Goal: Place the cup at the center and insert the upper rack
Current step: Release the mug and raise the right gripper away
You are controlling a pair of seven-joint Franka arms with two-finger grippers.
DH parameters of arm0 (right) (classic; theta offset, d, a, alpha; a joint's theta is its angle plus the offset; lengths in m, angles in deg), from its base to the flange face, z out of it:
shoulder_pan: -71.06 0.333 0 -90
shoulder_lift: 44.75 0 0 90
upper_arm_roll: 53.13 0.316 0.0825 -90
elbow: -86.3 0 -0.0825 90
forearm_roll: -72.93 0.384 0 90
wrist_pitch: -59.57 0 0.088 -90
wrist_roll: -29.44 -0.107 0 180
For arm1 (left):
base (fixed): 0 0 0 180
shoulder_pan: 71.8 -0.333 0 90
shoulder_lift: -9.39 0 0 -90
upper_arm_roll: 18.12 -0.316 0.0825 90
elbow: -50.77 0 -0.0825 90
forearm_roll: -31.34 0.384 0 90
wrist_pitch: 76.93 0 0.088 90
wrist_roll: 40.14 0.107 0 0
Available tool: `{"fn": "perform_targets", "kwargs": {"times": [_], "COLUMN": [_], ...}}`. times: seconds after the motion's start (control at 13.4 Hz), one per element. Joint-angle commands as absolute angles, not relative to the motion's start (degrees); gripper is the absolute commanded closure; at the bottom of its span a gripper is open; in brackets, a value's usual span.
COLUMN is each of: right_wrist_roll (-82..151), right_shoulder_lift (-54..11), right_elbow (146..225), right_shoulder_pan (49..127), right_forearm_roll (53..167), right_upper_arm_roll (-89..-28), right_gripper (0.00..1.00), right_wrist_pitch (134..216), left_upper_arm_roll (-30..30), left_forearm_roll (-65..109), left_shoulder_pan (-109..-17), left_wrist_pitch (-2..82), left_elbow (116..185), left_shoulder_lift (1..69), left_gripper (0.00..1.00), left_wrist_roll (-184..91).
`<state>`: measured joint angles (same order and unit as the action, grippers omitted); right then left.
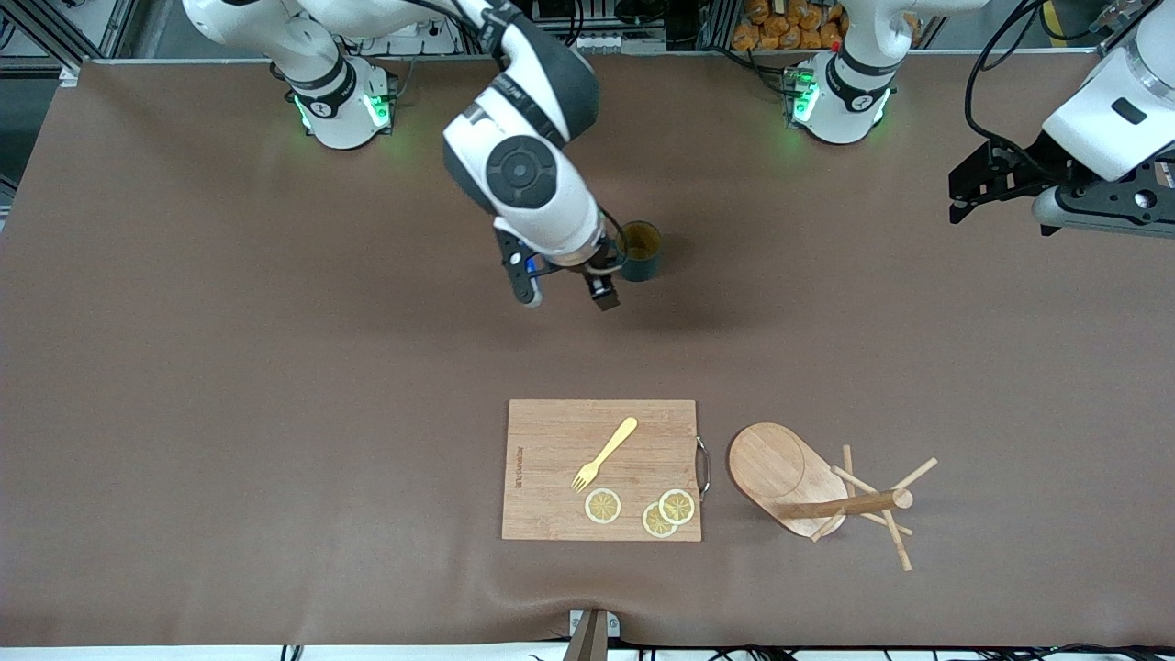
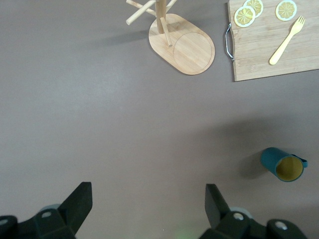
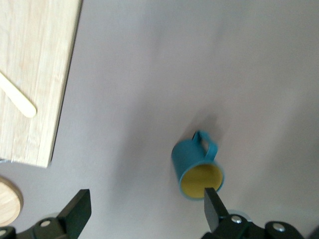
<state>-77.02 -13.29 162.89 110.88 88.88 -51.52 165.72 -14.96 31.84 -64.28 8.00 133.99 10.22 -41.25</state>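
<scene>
- My right claw [image 1: 567, 292] hangs just beside the cup [image 1: 640, 250], over the bare middle of the table [image 1: 229, 367]; its fingers [image 3: 76, 213] are spread wide and hold nothing.
- From my right wrist, one fingertip overlaps the cup's rim; I cannot tell whether it touches.
- The cup stands upright on the mat, yellowish inside, farther from the front camera than the cutting board [image 1: 551, 477].
- My left claw [image 1: 978, 197] waits in the air over the left arm's end of the table, its fingers [image 2: 77, 206] wide apart and empty.
- The mug tree [image 1: 808, 487] stands upright just beside the cutting board, toward the left arm's end; its oval base lies flat on the mat, and its post points up.
- On the board lie a yellow fork [image 1: 604, 454] and three lemon slices [image 1: 603, 506]; a metal handle [image 1: 704, 466] sits on the board's edge facing the mug tree.
- Open mat runs between the cup and the board, and more toward the right arm's end.
- Board and mug tree sit near the table edge closest to the front camera.
</scene>
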Motion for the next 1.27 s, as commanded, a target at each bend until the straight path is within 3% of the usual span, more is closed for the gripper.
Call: {"fn": "perform_targets", "kwargs": {"times": [0.0, 0.52, 0.82, 1.2], "right_wrist_roll": [-67.4, -23.4, -4.9, 20.4], "right_shoulder_lift": [-17.1, -24.4, -25.9, -29.5], "right_elbow": [164.0, 164.0, 164.2, 164.3], "right_shoulder_pan": [105.4, 85.7, 79.9, 70.6], "right_forearm_roll": [89.4, 87.1, 76.4, 75.2], "right_upper_arm_roll": [-51.0, -51.8, -51.8, -51.9], "right_gripper": [0.00, 0.00, 0.00, 0.00], "right_wrist_pitch": [159.6, 140.9, 139.0, 138.5], "left_upper_arm_roll": [-14.7, -14.7, -13.6, -9.5], "left_forearm_roll": [33.3, 32.7, 34.8, 33.2], "left_shoulder_pan": [-64.1, -64.3, -61.0, -53.5], "left_wrist_pitch": [8.0, 8.0, 9.5, 9.7], "left_elbow": [132.9, 133.0, 132.9, 132.9], "left_shoulder_lift": [10.8, 11.2, 14.2, 17.8], "left_gripper": [0.00, 0.00, 0.00, 0.00], "left_wrist_roll": [-41.4, -41.2, -41.5, -53.6]}}
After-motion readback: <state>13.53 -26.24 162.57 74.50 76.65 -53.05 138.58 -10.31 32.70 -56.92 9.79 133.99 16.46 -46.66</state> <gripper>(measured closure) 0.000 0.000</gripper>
